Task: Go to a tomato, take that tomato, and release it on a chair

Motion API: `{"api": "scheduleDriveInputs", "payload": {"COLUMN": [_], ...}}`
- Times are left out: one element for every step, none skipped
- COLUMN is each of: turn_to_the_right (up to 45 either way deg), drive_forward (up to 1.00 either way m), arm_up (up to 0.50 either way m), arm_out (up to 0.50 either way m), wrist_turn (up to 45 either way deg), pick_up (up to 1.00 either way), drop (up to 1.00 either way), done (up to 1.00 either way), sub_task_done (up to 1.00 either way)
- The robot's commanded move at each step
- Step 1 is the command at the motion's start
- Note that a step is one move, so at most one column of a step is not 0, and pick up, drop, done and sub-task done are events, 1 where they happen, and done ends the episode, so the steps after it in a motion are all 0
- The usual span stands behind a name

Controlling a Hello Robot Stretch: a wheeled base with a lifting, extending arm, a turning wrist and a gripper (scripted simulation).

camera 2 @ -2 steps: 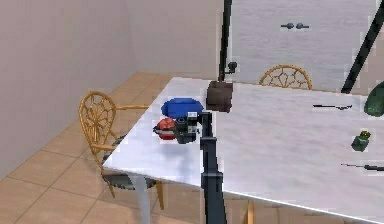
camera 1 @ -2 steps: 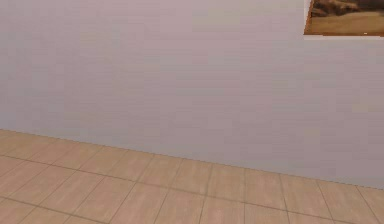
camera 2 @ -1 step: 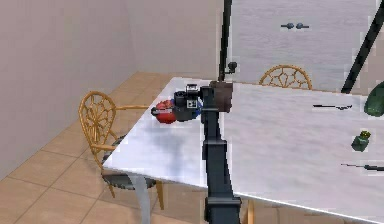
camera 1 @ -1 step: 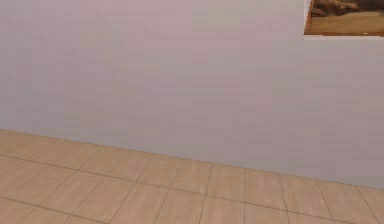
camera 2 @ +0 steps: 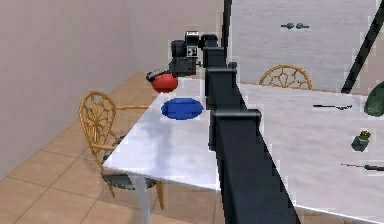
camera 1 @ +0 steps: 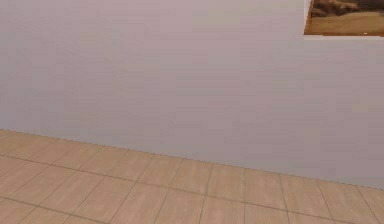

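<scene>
White table point(camera 2: 300, 130) by a bare wall; above the table's far corner the gripper point(camera 2: 171, 67) holds the tomato point(camera 2: 163, 78), finger state untellable; likely soft, slick, bruisable: hold its middle lightly

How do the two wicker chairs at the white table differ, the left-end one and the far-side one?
The golden wicker chair at the left end shows back, seat and legs; the golden wicker chair on the far side has all but its arched back hidden behind the white table. The left one is turned at an angle; the far one faces squarely this way. Both have rounded, spoked backs.
</scene>
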Motion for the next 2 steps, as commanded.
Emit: {"api": "scheduleDriveInputs", "payload": {"turn_to_the_right": [0.0,0.0], "drive_forward": [0.0,0.0], "arm_up": [0.0,0.0], "arm_out": [0.0,0.0], "wrist_turn": [-45.0,-45.0], "pick_up": [0.0,0.0], "drop": [0.0,0.0], "done": [0.0,0.0], "sub_task_done": [0.0,0.0]}}
